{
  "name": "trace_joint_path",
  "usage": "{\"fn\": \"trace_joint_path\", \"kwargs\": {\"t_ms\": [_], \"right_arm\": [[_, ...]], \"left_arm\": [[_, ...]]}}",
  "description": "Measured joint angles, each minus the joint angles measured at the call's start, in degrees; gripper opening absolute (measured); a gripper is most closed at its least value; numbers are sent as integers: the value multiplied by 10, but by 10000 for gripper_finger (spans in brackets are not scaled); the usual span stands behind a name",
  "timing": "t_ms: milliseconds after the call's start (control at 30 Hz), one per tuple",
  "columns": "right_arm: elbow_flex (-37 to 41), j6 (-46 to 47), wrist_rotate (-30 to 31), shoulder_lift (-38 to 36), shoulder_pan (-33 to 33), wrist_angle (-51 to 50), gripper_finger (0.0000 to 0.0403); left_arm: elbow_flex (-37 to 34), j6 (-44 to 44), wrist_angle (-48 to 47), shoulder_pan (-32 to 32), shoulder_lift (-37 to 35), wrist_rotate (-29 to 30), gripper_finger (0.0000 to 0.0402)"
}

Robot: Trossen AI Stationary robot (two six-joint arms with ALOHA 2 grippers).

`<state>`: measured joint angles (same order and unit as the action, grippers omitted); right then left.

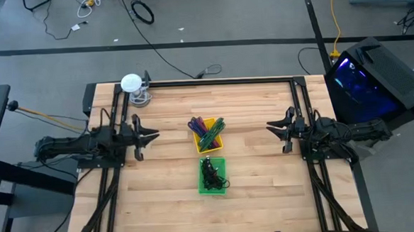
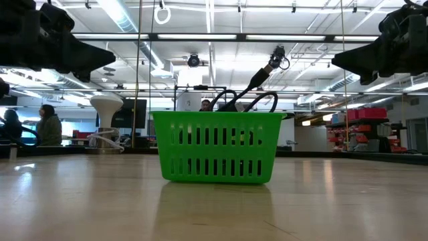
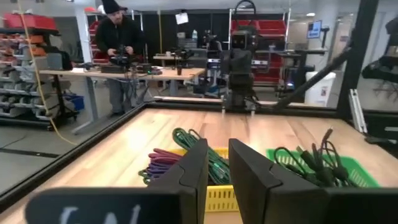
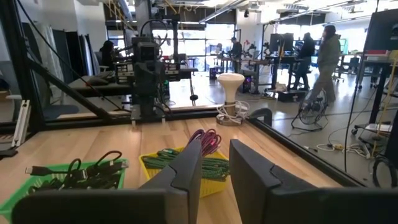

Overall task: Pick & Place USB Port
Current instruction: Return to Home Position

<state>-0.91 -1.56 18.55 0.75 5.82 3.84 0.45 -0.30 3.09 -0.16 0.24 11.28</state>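
**Entry: cable sorting, closing state.**

- **Pincers:** We recorded the left pincer (image 1: 151, 137) at the left edge of the desk (image 1: 261, 191) and the right pincer (image 1: 273, 128) at its right edge. Both were raised, level and facing each other, well apart from the bins. Each pincer's fingers stood a narrow gap apart, clamped on nothing. We judged this a parked pose, clear of the load.
- **Yellow bin (image 4: 158, 176):** It stood at the desk's centre and held green and purple cables (image 1: 209, 132), heaped above the rim.
- **Green bin (image 2: 214, 150):** It stood just beside the yellow one, on the side toward the low camera. It held black cables (image 1: 211, 174), with loops and one plug standing above its wall.
- **Desk surface:** We found no cable loose on it, so we judged the sorting complete.
- **Also noted:** A white domed lamp-like object (image 1: 131, 83) stood near the far left corner.
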Motion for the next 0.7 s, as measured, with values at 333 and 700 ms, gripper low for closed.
{"fn": "trace_joint_path", "kwargs": {"t_ms": [333, 700], "right_arm": [[0, 0, 0, 0, 0, -1, 84], [0, 0, 0, 0, 0, -1, 84]], "left_arm": [[0, -6, -21, -1, -1, -89, 69], [-1, -72, 17, 0, 1, -66, 69]]}}
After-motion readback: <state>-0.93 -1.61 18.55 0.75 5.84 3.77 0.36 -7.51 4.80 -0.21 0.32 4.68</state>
